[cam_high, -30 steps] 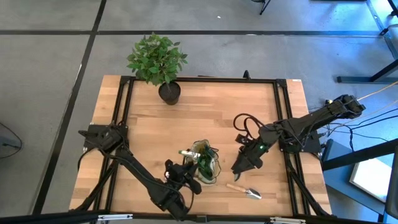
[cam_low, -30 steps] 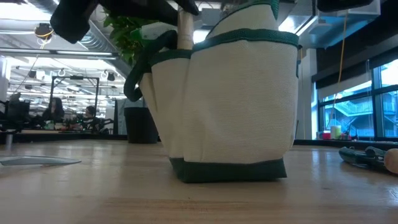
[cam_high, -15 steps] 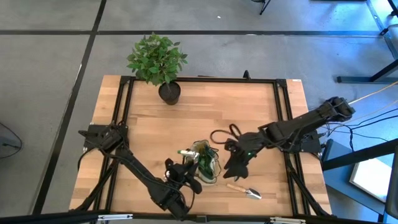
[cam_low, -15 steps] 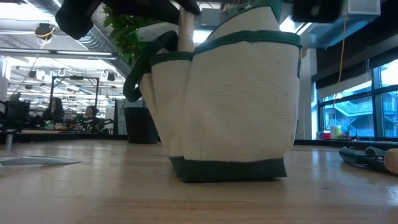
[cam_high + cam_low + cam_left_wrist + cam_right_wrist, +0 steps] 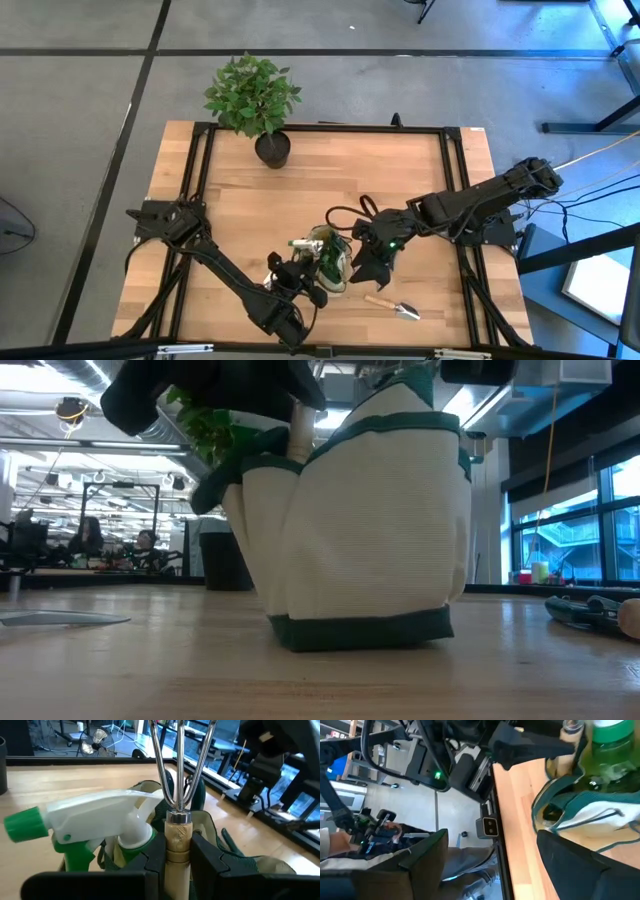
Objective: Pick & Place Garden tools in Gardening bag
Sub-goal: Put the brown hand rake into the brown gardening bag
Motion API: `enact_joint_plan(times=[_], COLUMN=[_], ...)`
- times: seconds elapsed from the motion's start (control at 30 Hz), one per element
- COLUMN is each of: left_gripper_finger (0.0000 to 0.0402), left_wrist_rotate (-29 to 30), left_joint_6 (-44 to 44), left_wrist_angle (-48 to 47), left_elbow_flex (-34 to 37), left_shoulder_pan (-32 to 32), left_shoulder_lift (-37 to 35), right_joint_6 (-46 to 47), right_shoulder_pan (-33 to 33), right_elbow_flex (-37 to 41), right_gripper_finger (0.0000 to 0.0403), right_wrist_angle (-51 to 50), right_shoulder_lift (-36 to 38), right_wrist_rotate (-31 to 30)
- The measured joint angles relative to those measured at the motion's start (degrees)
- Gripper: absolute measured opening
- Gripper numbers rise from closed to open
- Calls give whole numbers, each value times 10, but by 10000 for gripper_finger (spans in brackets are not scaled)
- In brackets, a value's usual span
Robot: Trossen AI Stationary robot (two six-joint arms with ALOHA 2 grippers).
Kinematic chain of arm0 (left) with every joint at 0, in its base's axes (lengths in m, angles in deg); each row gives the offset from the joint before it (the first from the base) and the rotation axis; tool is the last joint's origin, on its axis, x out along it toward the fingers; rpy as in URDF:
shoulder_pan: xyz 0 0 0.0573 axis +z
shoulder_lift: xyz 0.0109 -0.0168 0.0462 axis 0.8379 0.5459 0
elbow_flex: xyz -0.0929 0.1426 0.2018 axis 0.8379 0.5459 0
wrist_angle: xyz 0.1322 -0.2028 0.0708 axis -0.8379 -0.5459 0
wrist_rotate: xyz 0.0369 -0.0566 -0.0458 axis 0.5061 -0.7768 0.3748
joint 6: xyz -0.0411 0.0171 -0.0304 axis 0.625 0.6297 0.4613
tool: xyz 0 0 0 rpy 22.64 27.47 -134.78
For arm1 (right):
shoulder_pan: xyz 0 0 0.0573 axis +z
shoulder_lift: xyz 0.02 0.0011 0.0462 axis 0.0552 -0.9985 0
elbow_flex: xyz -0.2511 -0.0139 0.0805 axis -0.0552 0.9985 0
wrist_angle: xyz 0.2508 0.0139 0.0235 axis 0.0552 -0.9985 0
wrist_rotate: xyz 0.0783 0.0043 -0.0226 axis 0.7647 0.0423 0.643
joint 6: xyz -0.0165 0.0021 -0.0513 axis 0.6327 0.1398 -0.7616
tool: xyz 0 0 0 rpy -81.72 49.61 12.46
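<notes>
Now the wooden-handled fork is pinched by the left gripper above the gardening bag, which stands on the table; beyond, the spread right gripper has reached its rim, likely steadying it.

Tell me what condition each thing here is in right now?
Gardening bag: upright on the table, tools inside.
Spray bottle: standing in the bag, trigger head sticking out.
Wooden-handled fork: clamped in the left gripper over the bag.
Trowel: lying flat on the table, outside the bag.
Right gripper: open, beside the bag.
Potted plant: upright at the table's far edge.
</notes>
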Motion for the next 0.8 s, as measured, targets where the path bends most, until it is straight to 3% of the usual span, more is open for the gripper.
enact_joint_plan(times=[0.27, 0.47, 0.8], left_gripper_finger=[53, 53, 53], left_wrist_rotate=[-17, -10, -32], left_joint_6=[-21, 16, -23], left_wrist_angle=[-1, 1, 0], left_elbow_flex=[0, 0, 1], left_shoulder_pan=[-11, -14, -10], left_shoulder_lift=[3, 3, 3], right_joint_6=[-4, -4, -4], right_shoulder_pan=[0, 0, 1], right_elbow_flex=[0, 0, 0], right_gripper_finger=[307, 307, 307], right_wrist_angle=[-6, -6, 21], right_shoulder_lift=[0, 0, -52], right_wrist_rotate=[0, 1, 30])
